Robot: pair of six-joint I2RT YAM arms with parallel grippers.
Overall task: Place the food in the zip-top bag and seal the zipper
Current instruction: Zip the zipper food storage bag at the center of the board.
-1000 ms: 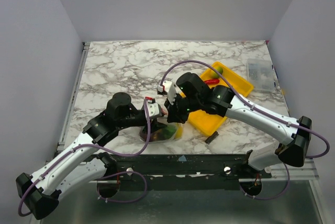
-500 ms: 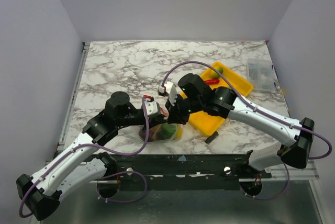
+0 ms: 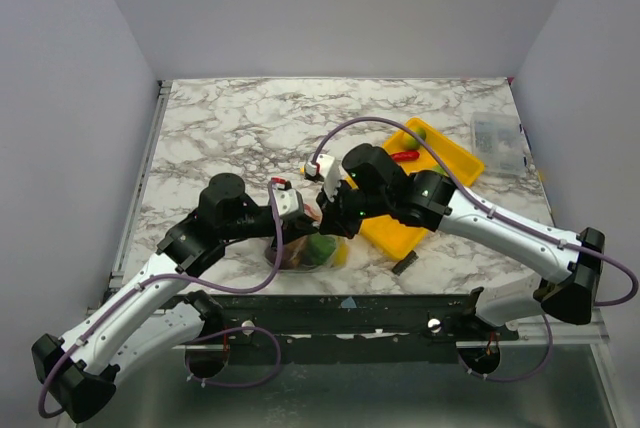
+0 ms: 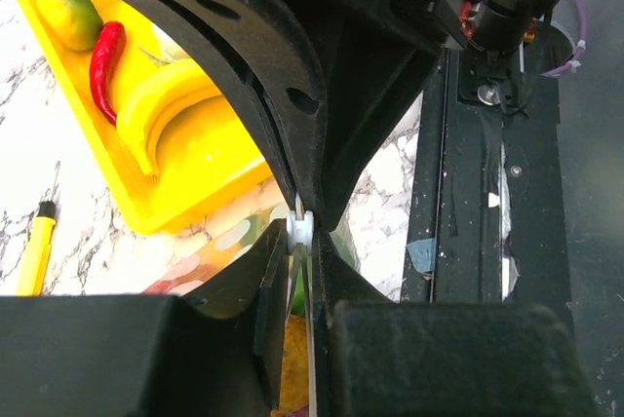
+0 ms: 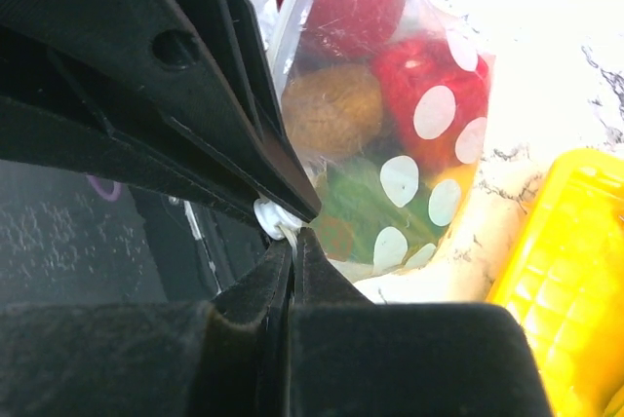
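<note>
The zip-top bag (image 3: pixel 310 251), clear with pale dots, hangs near the table's front edge. It holds red, green and orange-brown food (image 5: pixel 390 144). My left gripper (image 3: pixel 308 213) and right gripper (image 3: pixel 328 210) meet tip to tip above it. In the left wrist view the left gripper (image 4: pixel 300 251) is shut on the bag's mouth edge, beside a small white piece (image 4: pixel 300 229) on the zipper. In the right wrist view the right gripper (image 5: pixel 292 242) is shut on the same edge next to that white piece (image 5: pixel 273 220). A banana (image 4: pixel 166 110), a red pepper (image 4: pixel 105 52) and a yellow-green fruit (image 4: pixel 73 8) lie in the yellow tray (image 3: pixel 440 153).
The yellow tray lies right of the bag, under the right arm. A small rigid clear box (image 3: pixel 497 138) stands at the far right. A small yellow stick with a dark tip (image 4: pixel 34 251) lies left of the tray, behind the bag. The table's front edge is just below the bag.
The right gripper stays shut, and the left gripper has just closed on the bag's edge. The arms have shifted only slightly and the bag hangs in nearly the same place.
</note>
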